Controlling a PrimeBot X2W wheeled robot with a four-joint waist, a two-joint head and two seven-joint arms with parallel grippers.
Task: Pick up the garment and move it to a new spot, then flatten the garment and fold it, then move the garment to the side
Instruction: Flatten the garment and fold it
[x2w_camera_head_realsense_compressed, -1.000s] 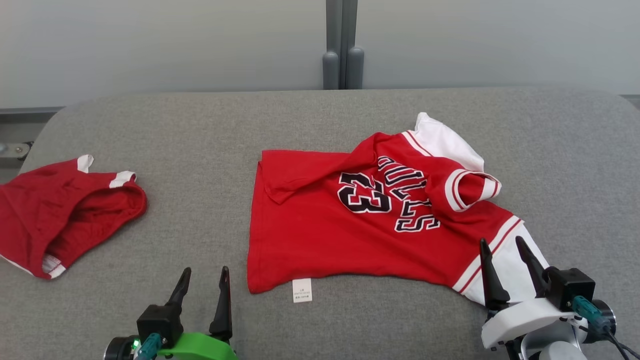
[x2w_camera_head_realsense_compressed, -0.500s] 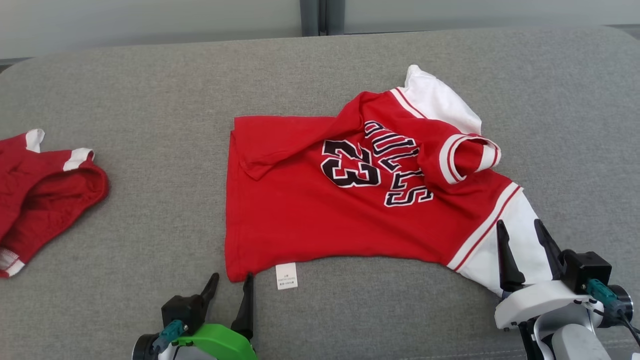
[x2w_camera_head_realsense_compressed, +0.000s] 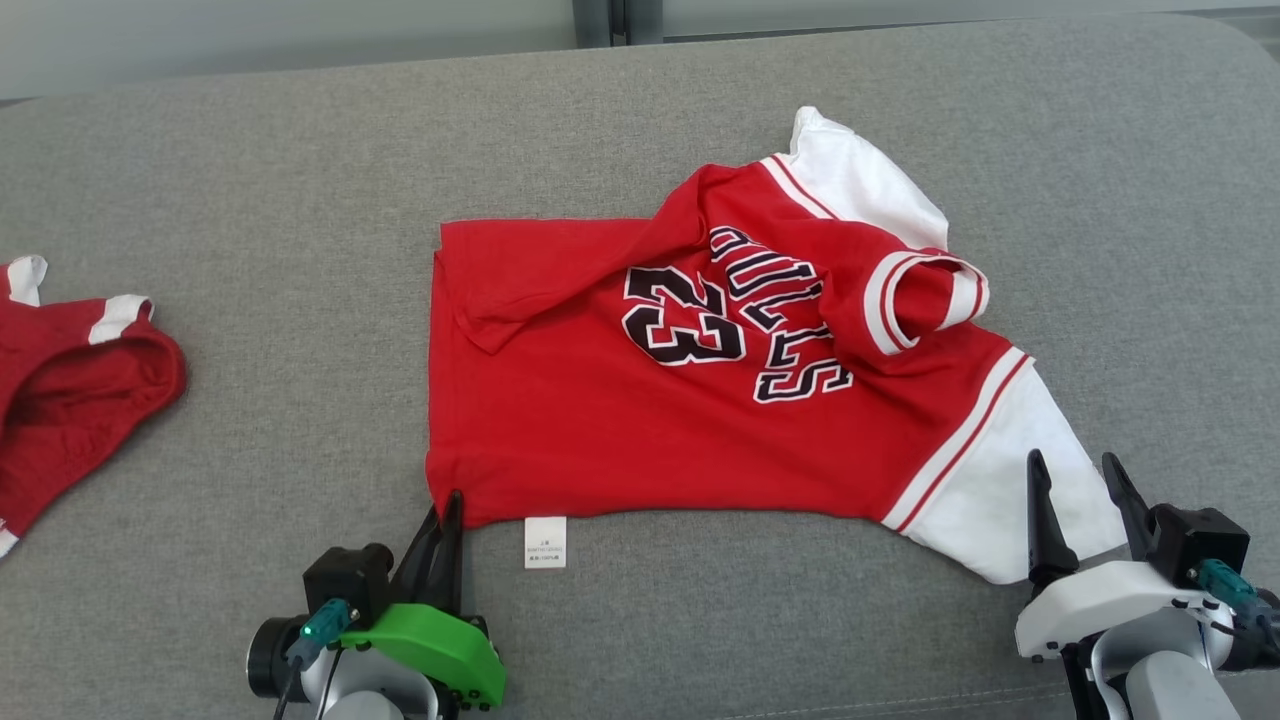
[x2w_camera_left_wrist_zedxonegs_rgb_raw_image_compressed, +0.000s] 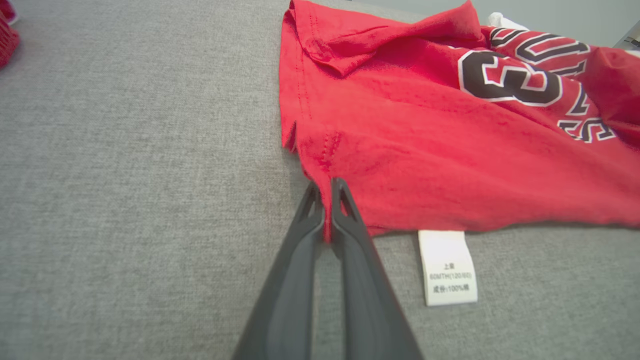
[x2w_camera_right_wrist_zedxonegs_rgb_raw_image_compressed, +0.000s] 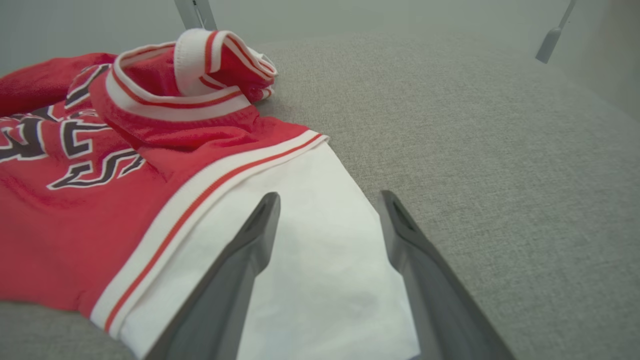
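The first step of the task is judged to be in hand: the red shirt (x2w_camera_head_realsense_compressed: 700, 400) is being taken hold of so that it can be lifted and carried to a new spot. It is laid crumpled, and partly folded over itself, across the middle of the grey padded table (x2w_camera_head_realsense_compressed: 300, 180). Its printed number and letters face up, and a white label (x2w_camera_head_realsense_compressed: 545, 542) hangs out below the near hem. A second red garment (x2w_camera_head_realsense_compressed: 70, 390) is seen well apart, at the left edge.

The left gripper (x2w_camera_left_wrist_zedxonegs_rgb_raw_image_compressed: 326, 186) is pressed together on the near left corner of the shirt, and a thin fold of red cloth is pinched between its fingers. The right gripper (x2w_camera_head_realsense_compressed: 1072, 457) is spread wide and set over the white sleeve (x2w_camera_right_wrist_zedxonegs_rgb_raw_image_compressed: 320, 240) at the near right. Nothing is held there, and whether the cloth is touched cannot be told.

For the next move, a closing of the right gripper on the sleeve is probably called for, so that both ends can be raised together. The thin pinch at the left corner could be lost if the lift is made unevenly.
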